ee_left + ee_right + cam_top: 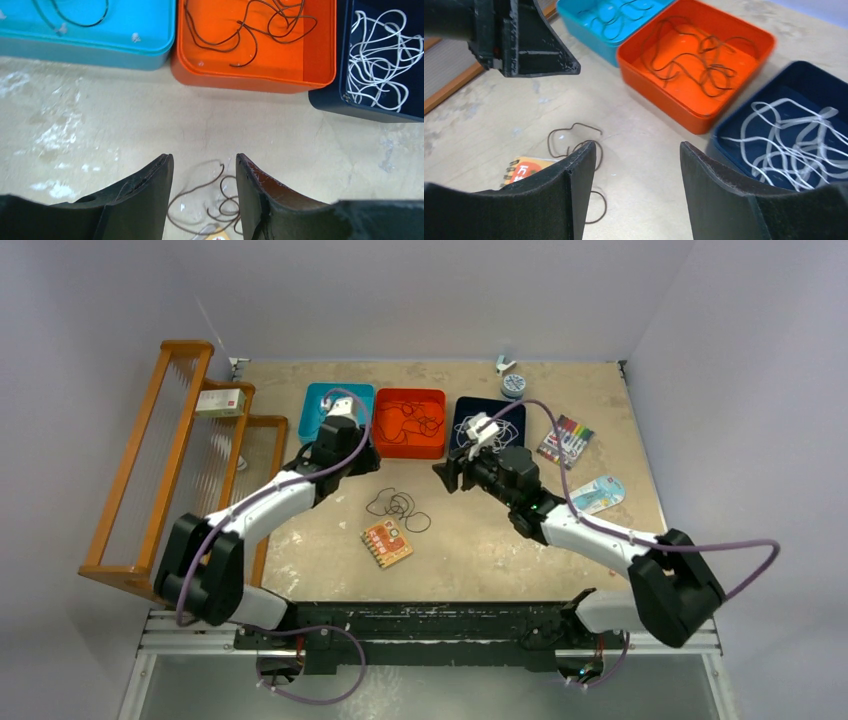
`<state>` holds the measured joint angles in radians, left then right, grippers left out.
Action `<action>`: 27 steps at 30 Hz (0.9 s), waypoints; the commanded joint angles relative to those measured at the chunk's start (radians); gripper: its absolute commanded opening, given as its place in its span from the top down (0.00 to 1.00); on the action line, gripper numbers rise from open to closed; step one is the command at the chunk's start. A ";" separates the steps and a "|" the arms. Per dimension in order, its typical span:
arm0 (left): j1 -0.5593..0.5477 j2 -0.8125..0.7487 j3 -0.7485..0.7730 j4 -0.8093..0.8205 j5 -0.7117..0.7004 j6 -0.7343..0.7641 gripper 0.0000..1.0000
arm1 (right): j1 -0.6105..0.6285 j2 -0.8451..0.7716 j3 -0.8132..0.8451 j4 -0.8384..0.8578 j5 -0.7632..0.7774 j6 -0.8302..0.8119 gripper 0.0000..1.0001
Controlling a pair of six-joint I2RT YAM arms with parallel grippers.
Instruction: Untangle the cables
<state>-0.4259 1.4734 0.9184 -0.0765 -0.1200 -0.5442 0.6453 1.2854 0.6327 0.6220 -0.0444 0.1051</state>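
A loose black cable (397, 506) lies coiled on the table between the two arms. My left gripper (368, 462) hangs open above its far left side. In the left wrist view the cable (220, 200) shows on the table through the gap of the left gripper (205, 165), nothing between the fingers. My right gripper (447, 476) is open too, to the right of the coil. In the right wrist view the black cable (574, 137) lies left of the empty right gripper (639, 150). More black cable (250, 30) lies in the orange tray (250, 80), and white cables (380, 65) in the navy tray (325, 97).
A teal tray (100, 52) with a thin dark cord stands left of the orange one. An orange spiral notebook (387, 543) lies just in front of the coil. A wooden rack (180, 460) lines the left edge. Markers (565, 440) and a light blue packet (598, 495) lie at the right.
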 commanded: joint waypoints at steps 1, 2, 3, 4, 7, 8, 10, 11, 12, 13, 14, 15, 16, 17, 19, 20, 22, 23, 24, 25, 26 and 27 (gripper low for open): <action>0.001 -0.160 -0.058 -0.014 -0.045 -0.039 0.52 | 0.002 0.108 0.118 -0.080 -0.219 -0.059 0.35; 0.001 -0.188 -0.069 -0.033 -0.055 -0.034 0.52 | 0.002 0.138 0.144 -0.110 -0.280 -0.085 0.35; 0.001 -0.216 -0.077 -0.051 -0.062 -0.028 0.52 | 0.002 0.161 0.163 -0.114 -0.306 -0.093 0.35; 0.001 -0.242 -0.086 -0.069 -0.071 -0.021 0.52 | 0.003 0.186 0.184 -0.114 -0.332 -0.088 0.35; 0.001 -0.313 -0.117 -0.102 -0.103 -0.013 0.51 | 0.004 0.257 0.224 -0.119 -0.364 -0.062 0.35; 0.002 -0.331 -0.126 -0.110 -0.121 -0.014 0.51 | 0.005 0.292 0.240 -0.128 -0.370 -0.059 0.36; 0.002 -0.359 -0.138 -0.121 -0.140 -0.017 0.50 | 0.004 0.344 0.273 -0.149 -0.394 -0.059 0.36; 0.002 -0.372 -0.144 -0.122 -0.146 -0.023 0.50 | 0.005 0.368 0.288 -0.158 -0.408 -0.057 0.37; 0.003 -0.379 -0.151 -0.117 -0.149 -0.028 0.50 | 0.004 0.395 0.302 -0.164 -0.430 -0.054 0.37; 0.003 -0.384 -0.158 -0.108 -0.150 -0.034 0.50 | 0.005 0.421 0.318 -0.177 -0.444 -0.053 0.37; 0.003 -0.387 -0.166 -0.098 -0.146 -0.037 0.50 | 0.004 0.443 0.326 -0.188 -0.458 -0.053 0.38; 0.002 -0.386 -0.170 -0.088 -0.143 -0.041 0.50 | 0.005 0.467 0.334 -0.198 -0.474 -0.054 0.38; 0.002 -0.382 -0.172 -0.082 -0.144 -0.044 0.50 | 0.006 0.486 0.365 -0.206 -0.489 -0.055 0.39; 0.002 -0.377 -0.173 -0.076 -0.142 -0.047 0.50 | 0.007 0.504 0.377 -0.216 -0.506 -0.057 0.40; 0.003 -0.368 -0.173 -0.063 -0.137 -0.051 0.51 | 0.012 0.535 0.398 -0.234 -0.527 -0.065 0.41; 0.002 -0.363 -0.173 -0.054 -0.136 -0.053 0.51 | 0.014 0.546 0.410 -0.241 -0.531 -0.069 0.41; 0.002 -0.356 -0.173 -0.041 -0.134 -0.058 0.51 | 0.020 0.563 0.421 -0.253 -0.537 -0.076 0.42; 0.002 -0.354 -0.172 -0.034 -0.135 -0.059 0.51 | 0.020 0.570 0.424 -0.254 -0.533 -0.078 0.43; 0.002 -0.351 -0.171 -0.031 -0.135 -0.060 0.51 | 0.021 0.575 0.425 -0.254 -0.528 -0.079 0.45; 0.003 -0.349 -0.171 -0.031 -0.134 -0.062 0.51 | 0.022 0.578 0.426 -0.255 -0.521 -0.081 0.47; 0.002 -0.349 -0.171 -0.031 -0.134 -0.061 0.51 | 0.022 0.582 0.425 -0.253 -0.514 -0.081 0.51; 0.002 -0.350 -0.173 -0.030 -0.135 -0.061 0.51 | 0.023 0.583 0.424 -0.250 -0.507 -0.083 0.55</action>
<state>-0.4259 1.1240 0.7437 -0.1677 -0.2428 -0.5861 0.6613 1.8763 1.0180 0.3737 -0.5331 0.0402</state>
